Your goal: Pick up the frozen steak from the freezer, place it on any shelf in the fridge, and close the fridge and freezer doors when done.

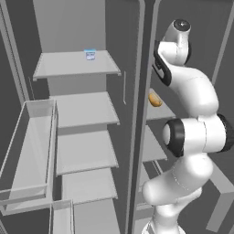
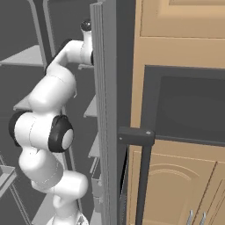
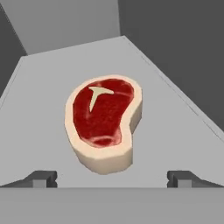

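The frozen steak (image 3: 104, 117), a flat red cut with a pale rim, lies on a pale grey freezer shelf (image 3: 175, 127). In the hand view my gripper (image 3: 112, 179) is open, its two dark fingertips (image 3: 41, 178) standing wide apart just short of the steak, touching nothing. My arm (image 1: 192, 132) reaches up into the freezer (image 1: 157, 151), the narrow compartment on the right. To its left the fridge (image 1: 84, 109) stands open with broad bare shelves. The freezer door (image 2: 105, 110) is swung open and shows edge-on with its dark handle (image 2: 143, 176).
A blue-white cup (image 1: 90, 55) stands on the top fridge shelf. An orange-brown lump (image 1: 155, 99) lies on a freezer shelf beside my arm. Clear bins (image 1: 32, 151) on the open fridge door jut out at the left. Wooden cabinets (image 2: 184, 132) stand to the right.
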